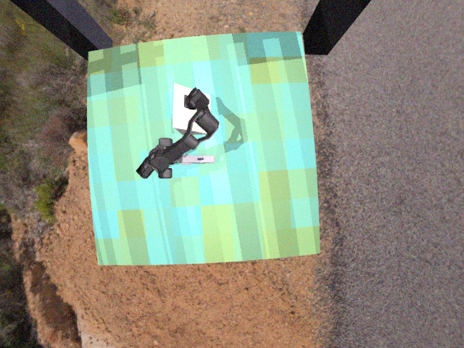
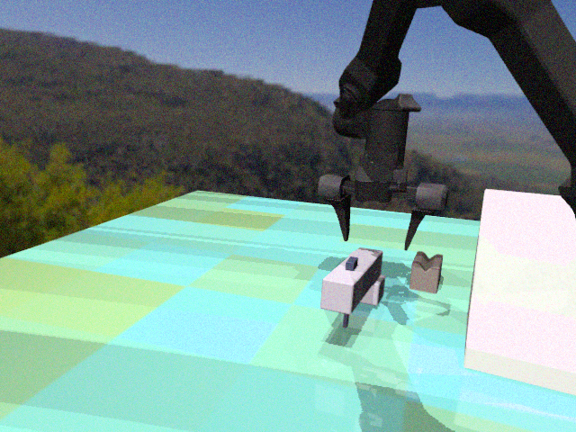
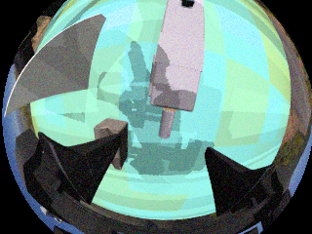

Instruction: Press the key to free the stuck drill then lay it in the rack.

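Observation:
A pale block (image 2: 339, 290) (image 3: 183, 33) (image 1: 206, 159) lies on the table. A small dark key (image 2: 352, 263) (image 1: 200, 159) sits on its top and stands slightly proud. The drill's pale handle end (image 2: 377, 290) (image 3: 168, 123) sticks out of the block's far end, and a thin dark tip (image 2: 346, 319) shows at the near end. The brown V-notched rack (image 2: 427, 272) (image 3: 109, 132) stands just beyond. My gripper (image 2: 375, 244) (image 3: 164, 146) (image 1: 164, 157) is open and empty. It points down a little above the drill's handle end, between block and rack.
A large white block (image 2: 520, 279) (image 1: 181, 108) carrying the arm's base stands to the right of the rack in the exterior view. The patterned table (image 1: 225, 225) ends in edges on all sides, with two dark posts beyond the far edge.

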`<move>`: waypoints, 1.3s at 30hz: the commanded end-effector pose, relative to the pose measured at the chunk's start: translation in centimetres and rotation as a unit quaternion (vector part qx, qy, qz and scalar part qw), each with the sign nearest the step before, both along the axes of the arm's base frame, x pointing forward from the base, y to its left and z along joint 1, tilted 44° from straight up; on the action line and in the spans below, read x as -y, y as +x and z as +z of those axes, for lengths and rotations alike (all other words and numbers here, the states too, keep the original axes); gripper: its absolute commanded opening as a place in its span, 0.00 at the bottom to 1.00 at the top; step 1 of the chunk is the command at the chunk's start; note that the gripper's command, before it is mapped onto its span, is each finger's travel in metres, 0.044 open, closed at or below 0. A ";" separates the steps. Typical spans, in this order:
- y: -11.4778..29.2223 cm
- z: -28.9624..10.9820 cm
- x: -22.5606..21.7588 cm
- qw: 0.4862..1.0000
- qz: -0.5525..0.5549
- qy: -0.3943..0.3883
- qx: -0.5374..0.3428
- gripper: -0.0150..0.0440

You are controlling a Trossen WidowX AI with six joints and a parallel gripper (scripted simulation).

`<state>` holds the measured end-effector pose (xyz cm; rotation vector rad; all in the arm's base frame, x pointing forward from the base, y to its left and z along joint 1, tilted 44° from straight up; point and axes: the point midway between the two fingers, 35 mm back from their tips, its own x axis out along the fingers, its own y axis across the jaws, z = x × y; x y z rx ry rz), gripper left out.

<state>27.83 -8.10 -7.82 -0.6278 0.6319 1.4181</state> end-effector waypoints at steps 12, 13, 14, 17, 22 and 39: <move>0.1 -1.1 -1.7 1.000 0.002 -0.001 0.000 1.00; 0.1 -1.2 -1.8 1.000 0.002 -0.001 0.000 1.00; 0.1 -1.3 -2.0 1.000 0.002 -0.001 0.000 1.00; 0.2 -1.5 -2.4 1.000 0.002 -0.001 0.000 1.00; 0.2 -1.9 -3.1 1.000 0.002 -0.001 0.000 1.00; 0.3 -2.6 -4.2 1.000 0.005 -0.002 0.002 0.78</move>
